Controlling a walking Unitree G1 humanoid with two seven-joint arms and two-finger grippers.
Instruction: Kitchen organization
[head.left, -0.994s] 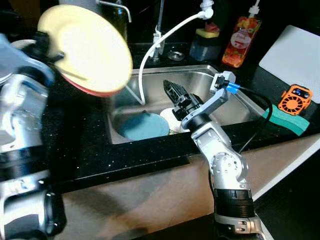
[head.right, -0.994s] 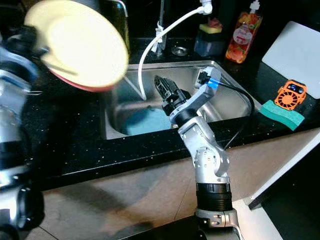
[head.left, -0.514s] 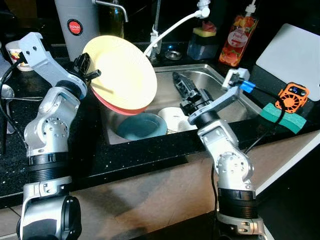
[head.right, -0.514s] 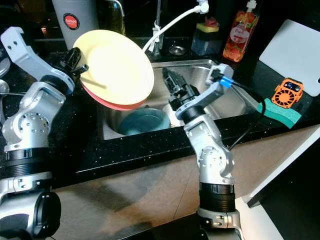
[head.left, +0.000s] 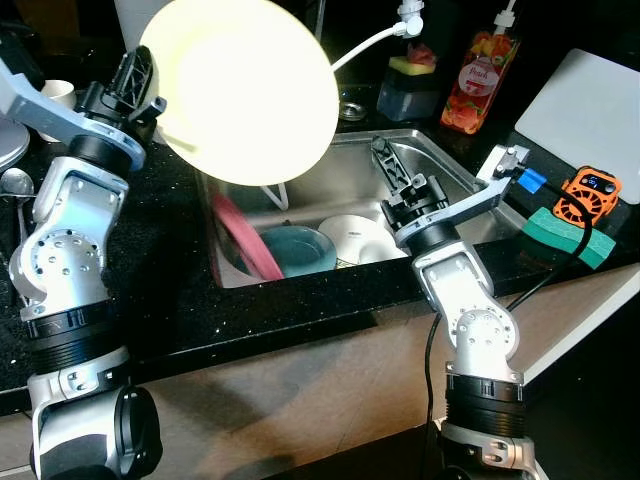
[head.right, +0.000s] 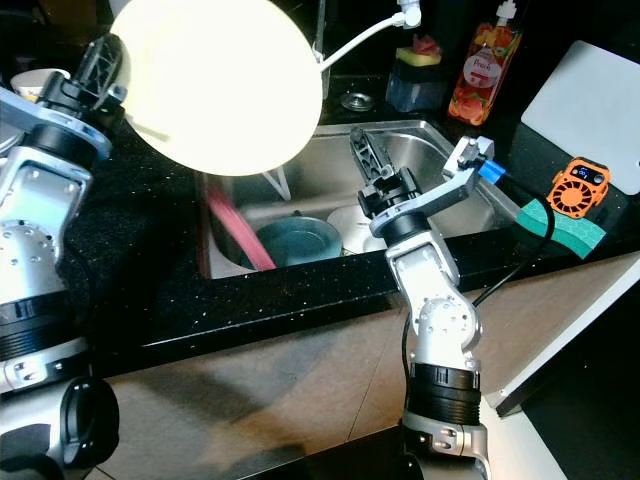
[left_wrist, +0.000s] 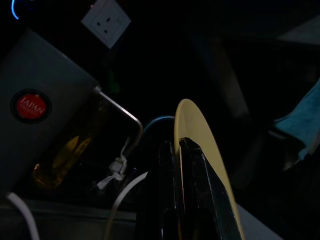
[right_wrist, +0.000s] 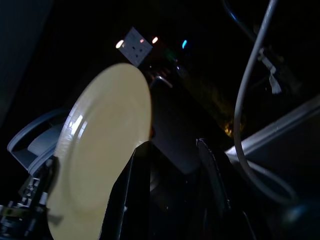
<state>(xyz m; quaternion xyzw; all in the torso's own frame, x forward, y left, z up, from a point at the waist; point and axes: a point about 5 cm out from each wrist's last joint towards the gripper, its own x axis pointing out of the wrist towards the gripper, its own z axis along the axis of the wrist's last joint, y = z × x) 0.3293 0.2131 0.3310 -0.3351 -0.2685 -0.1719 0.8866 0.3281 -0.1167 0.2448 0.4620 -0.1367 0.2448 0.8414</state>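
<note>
A black stone counter (head.left: 300, 310) is running across the middle of the head views, with a steel sink (head.left: 455, 175) set into its centre. In the upper left of the frame, the left gripper (head.left: 133, 88) is holding a large pale yellow plate (head.left: 240, 85) aloft by its edge, tilted over the sink's left side; in the left wrist view the two black fingers (left_wrist: 192, 175) are clamping the plate's rim between them. Inside the basin, a red plate (head.left: 240, 235) is leaning on edge against the left wall, a teal dish (head.left: 300, 248) is lying just beside it, and a white bowl (head.left: 352, 235) is sitting to the right of that. At centre frame, the right gripper (head.left: 390, 172) is hanging above the basin with its fingers parted and nothing between them. A white hose (head.left: 350, 55) is curving down from the tap area into the sink. Along the upper right, a soap bottle (head.left: 478, 75) is standing behind the sink, and a white cutting board (head.left: 590, 105) is lying on the counter, with an orange fan (head.left: 590, 198) and a green sponge (head.left: 565, 230) near the right edge.
</note>
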